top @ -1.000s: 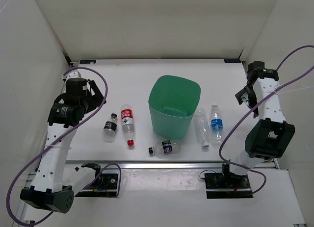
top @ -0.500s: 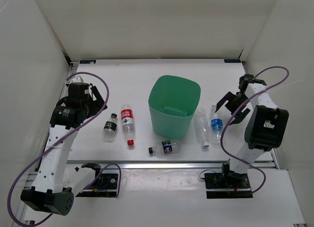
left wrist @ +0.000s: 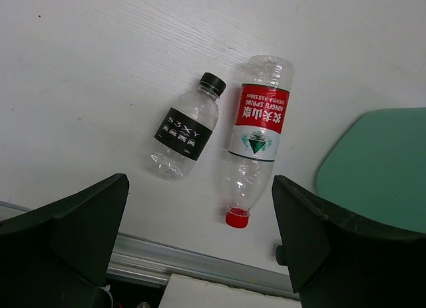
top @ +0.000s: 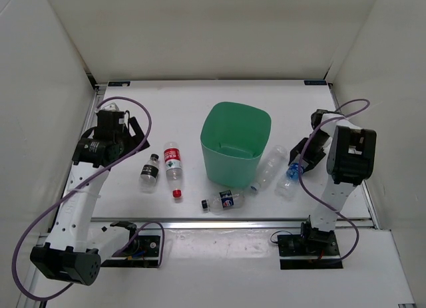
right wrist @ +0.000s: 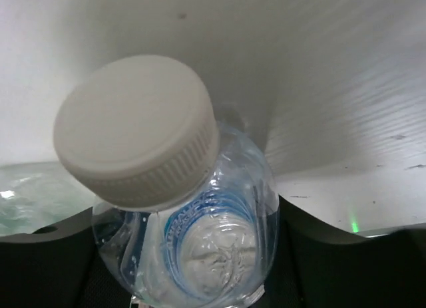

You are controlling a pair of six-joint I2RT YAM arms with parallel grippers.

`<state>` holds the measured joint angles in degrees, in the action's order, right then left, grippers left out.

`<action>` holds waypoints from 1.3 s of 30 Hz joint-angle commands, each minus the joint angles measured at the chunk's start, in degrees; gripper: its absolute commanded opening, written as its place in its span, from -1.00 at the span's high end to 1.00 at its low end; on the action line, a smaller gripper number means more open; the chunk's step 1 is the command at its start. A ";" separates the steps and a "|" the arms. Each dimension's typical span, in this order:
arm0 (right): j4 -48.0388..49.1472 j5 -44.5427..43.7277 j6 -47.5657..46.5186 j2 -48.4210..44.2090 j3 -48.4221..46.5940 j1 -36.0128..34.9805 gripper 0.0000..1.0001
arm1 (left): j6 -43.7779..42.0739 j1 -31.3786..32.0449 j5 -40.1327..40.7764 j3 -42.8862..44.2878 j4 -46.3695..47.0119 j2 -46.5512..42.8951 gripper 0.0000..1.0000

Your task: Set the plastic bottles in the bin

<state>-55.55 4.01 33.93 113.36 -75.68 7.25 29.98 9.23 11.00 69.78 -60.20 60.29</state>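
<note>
The green bin stands mid-table. Left of it lie a black-label bottle and a red-label, red-capped bottle. My left gripper hovers open above these two, holding nothing. A dark-blue-label bottle lies in front of the bin. To the bin's right, an unlabelled clear bottle lies tilted against it. My right gripper is shut on the light-blue-label bottle, whose white cap points at the wrist camera.
An aluminium rail runs along the table's near edge. White walls close in the left, right and back. Purple cables loop from both arms. The bin's edge shows at the right of the left wrist view.
My right arm swung down and in to the light-blue-label bottle and closed on it. That bottle and the unlabelled one have tilted toward the bin. The left arm shifted slightly.
</note>
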 commanded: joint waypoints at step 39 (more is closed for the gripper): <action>1.66 -22.31 4.66 -32.41 -25.52 -20.01 -1.00 | 1.22 2.45 0.06 -4.04 2.72 -1.14 -1.00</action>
<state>-55.09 -14.37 38.28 84.49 -108.51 -17.23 31.48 11.46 9.78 65.98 -57.14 61.28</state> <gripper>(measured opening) 0.998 1.000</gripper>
